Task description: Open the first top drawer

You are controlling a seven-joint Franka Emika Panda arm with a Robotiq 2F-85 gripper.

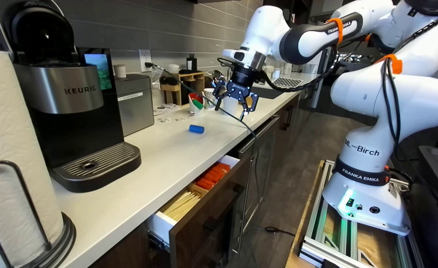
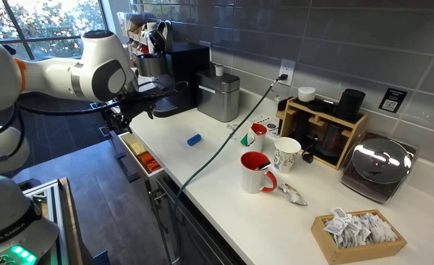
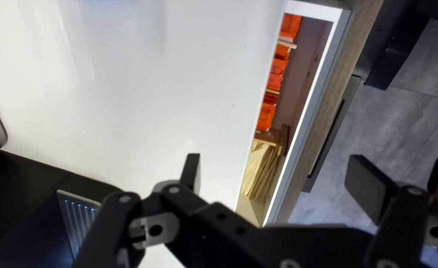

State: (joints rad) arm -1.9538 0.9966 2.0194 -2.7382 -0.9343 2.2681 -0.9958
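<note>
One top drawer (image 1: pixel 201 217) partly out; pale stir sticks (image 1: pixel 182 205), red-orange packets (image 1: pixel 213 176) inside. One Robotiq gripper (image 3: pixel 279 178) above, two fingers (image 3: pixel 367 189) spread. One blue cylinder (image 1: pixel 196 129) on countertop (image 1: pixel 167 152).

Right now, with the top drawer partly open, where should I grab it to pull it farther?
I'd try the top edge of the drawer front, coming from above with the end effector straddling it. That edge is straight, slim and out past the countertop, and in the wrist view it runs between the open jaws.
</note>
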